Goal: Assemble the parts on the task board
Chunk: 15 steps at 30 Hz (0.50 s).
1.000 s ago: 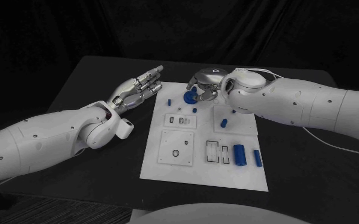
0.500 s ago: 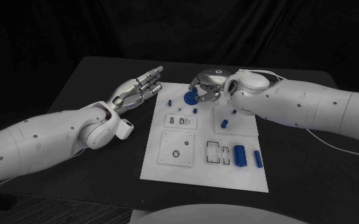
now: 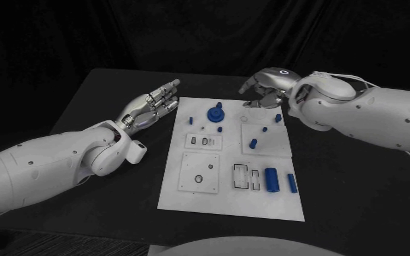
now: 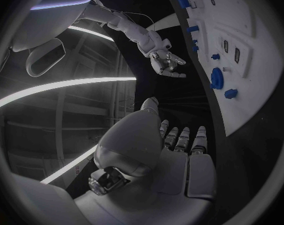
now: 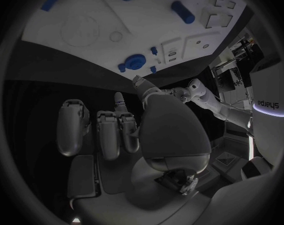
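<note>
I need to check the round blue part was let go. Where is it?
In the head view the round blue part stands on the task board near its far edge, free of the right hand, which hovers to its right.

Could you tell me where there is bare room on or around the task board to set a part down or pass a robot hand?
The near-left corner of the task board, below its square plate, is bare, as is the black table right of the board. The far end is crowded: the round blue part, small blue pieces, and the right robot hand above.
</note>
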Motion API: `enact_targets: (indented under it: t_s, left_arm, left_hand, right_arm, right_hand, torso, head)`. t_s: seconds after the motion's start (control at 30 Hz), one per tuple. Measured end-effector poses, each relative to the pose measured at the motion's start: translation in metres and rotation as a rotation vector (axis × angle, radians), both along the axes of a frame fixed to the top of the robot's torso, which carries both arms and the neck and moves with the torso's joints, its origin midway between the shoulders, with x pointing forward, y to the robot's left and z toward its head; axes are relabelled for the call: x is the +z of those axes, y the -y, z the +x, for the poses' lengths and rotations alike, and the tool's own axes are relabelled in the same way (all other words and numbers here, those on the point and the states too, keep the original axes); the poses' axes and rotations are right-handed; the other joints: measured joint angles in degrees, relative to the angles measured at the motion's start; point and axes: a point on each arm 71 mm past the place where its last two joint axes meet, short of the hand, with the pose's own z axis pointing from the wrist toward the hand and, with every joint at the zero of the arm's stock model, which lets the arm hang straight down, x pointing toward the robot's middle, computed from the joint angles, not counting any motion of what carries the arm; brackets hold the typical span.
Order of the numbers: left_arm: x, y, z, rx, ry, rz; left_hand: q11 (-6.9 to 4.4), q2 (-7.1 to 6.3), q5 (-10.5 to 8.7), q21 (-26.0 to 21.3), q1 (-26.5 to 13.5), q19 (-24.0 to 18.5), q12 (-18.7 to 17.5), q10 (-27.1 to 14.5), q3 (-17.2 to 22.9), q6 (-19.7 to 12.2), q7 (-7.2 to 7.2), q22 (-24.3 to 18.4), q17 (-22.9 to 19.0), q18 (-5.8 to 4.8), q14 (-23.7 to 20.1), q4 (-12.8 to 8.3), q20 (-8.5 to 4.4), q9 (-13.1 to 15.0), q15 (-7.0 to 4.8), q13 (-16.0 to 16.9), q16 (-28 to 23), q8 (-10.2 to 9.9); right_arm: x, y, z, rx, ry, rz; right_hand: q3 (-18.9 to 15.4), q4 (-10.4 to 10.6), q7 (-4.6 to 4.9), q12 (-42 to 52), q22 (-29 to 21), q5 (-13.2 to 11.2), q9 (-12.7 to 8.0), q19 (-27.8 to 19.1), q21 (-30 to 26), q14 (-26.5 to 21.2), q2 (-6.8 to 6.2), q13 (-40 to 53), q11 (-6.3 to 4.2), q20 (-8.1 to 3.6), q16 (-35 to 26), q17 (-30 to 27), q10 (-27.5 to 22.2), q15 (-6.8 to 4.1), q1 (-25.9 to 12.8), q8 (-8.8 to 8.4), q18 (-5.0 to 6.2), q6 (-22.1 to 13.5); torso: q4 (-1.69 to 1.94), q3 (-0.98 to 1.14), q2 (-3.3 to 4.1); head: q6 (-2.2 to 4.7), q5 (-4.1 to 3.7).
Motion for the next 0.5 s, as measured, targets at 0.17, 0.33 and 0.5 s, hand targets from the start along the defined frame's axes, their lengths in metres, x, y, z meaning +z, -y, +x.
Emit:
enact_targets:
  t_s: [0.17,0.33,0.5]
  left_arm:
    - [-0.001,0.001,0.0,-0.002,-0.001,-0.001]
    - [-0.003,0.002,-0.001,-0.003,-0.006,-0.001]
    - [-0.003,0.001,-0.002,-0.002,-0.007,-0.001]
  left_hand:
    - [0.15,0.0,0.0,0.0,0.0,0.0,0.0,0.2,0.0,0.0,0.0,0.0,0.0,0.0,0.0,0.0,0.0,0.0,0.0,0.0,0.0,0.0]
    - [0.15,-0.01,0.27,0.0,0.0,0.0,0.0,0.2,0.0,0.0,0.0,0.0,0.0,0.0,0.0,0.0,0.0,0.0,0.0,0.0,0.0,0.0]
    - [0.15,-0.01,0.27,0.0,0.0,0.0,0.0,0.2,0.0,0.0,0.0,0.0,0.0,0.0,0.0,0.0,0.0,0.0,0.0,0.0,0.0,0.0]
  right_arm:
    - [-0.003,0.037,-0.005,-0.079,-0.013,-0.016]
    - [-0.019,0.067,-0.014,-0.142,-0.048,-0.03]
    - [-0.03,0.084,-0.019,-0.18,-0.067,-0.041]
  right_hand:
    - [-0.6,0.0,-0.2,0.0,0.0,-1.4,-0.1,0.3,0.4,0.0,0.0,0.0,0.0,-0.11,0.0,0.0,0.0,0.0,0.0,0.0,0.0,0.2]
    - [-1.0,-0.4,-0.2,0.0,0.0,-2.3,-0.2,0.6,0.7,0.2,0.0,0.0,0.0,-0.21,0.0,0.0,0.0,-0.2,0.0,0.0,0.0,0.2]
    - [-1.6,0.0,-0.41,0.0,0.0,-3.4,-0.4,0.8,0.7,0.0,-0.03,0.0,0.0,-0.41,0.0,0.0,0.0,-0.37,0.0,-0.47,0.0,0.0]
  torso:
    - [-0.29,-0.09,-0.23]
    - [-0.73,-0.25,-0.53]
    - [-0.94,-0.31,-0.79]
  head:
    - [0.09,-0.48]
    - [-0.21,-0.55]
    - [-0.56,-0.39]
